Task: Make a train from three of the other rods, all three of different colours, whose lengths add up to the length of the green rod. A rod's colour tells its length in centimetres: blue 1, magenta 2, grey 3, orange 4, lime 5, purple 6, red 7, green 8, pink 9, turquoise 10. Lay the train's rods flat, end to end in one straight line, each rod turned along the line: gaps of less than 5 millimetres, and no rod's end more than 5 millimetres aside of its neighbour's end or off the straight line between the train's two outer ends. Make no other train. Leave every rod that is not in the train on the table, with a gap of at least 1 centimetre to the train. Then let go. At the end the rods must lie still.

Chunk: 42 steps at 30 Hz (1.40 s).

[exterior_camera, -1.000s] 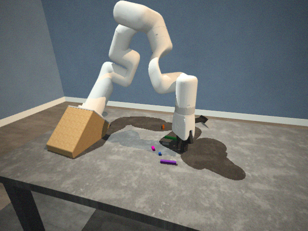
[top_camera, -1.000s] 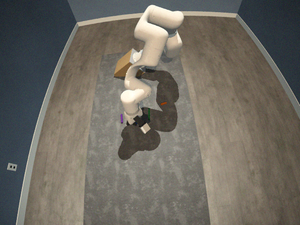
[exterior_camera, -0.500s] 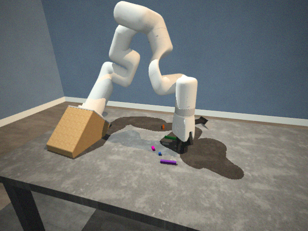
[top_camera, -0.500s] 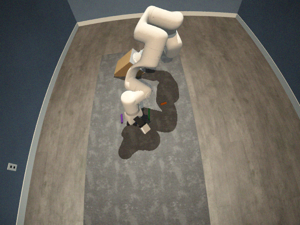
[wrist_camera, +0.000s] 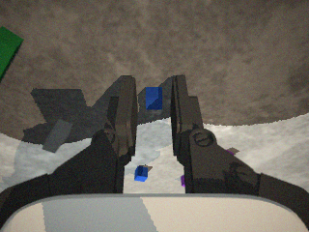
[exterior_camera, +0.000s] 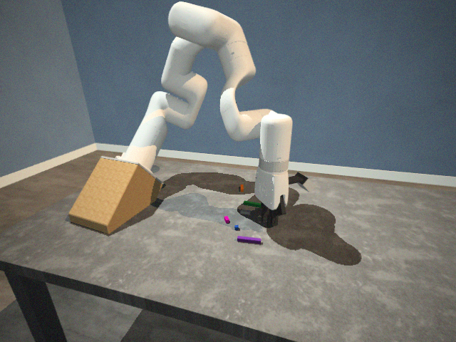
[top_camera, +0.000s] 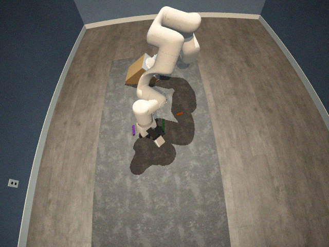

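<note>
My gripper points straight down close over the table, next to the green rod. Its fingers stand partly open. A small blue rod shows between the fingertips, with a gap on each side. A second blue rod lies apart on the table; it also shows in the wrist view. The grey rod lies in shadow to the left of the fingers. The orange rod lies further back. The magenta rod and the purple rod lie in front of the gripper.
The arm's tan wedge-shaped base stands at the back left of the table. The green rod's end is at the upper left of the wrist view. The table's front edge is far from the rods.
</note>
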### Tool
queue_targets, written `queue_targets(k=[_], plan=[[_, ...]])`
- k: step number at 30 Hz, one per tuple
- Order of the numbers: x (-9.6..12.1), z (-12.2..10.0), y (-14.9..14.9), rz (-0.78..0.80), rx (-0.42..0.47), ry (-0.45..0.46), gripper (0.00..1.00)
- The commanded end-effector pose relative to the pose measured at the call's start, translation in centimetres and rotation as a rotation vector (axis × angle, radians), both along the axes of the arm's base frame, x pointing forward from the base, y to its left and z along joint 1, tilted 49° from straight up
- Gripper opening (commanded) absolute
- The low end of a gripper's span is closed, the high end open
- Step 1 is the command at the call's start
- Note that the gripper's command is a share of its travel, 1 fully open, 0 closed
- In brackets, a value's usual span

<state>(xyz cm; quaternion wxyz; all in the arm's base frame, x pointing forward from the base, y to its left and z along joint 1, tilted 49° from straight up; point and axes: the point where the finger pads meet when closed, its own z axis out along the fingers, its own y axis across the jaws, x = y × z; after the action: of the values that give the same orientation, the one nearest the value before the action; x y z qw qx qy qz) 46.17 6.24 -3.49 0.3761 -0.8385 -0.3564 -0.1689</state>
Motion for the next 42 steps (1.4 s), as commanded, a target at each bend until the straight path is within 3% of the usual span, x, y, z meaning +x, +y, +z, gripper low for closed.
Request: queue_targets(k=[1, 17, 18, 42], plan=[[0.13, 0.03, -0.20, -0.003, -0.002, -0.002, 0.24], [0.13, 0.03, -0.20, -0.003, -0.002, -0.002, 0.24], [0.13, 0.03, -0.20, -0.003, -0.002, -0.002, 0.04], [0.13, 0.03, -0.20, -0.003, -0.002, -0.002, 0.04]])
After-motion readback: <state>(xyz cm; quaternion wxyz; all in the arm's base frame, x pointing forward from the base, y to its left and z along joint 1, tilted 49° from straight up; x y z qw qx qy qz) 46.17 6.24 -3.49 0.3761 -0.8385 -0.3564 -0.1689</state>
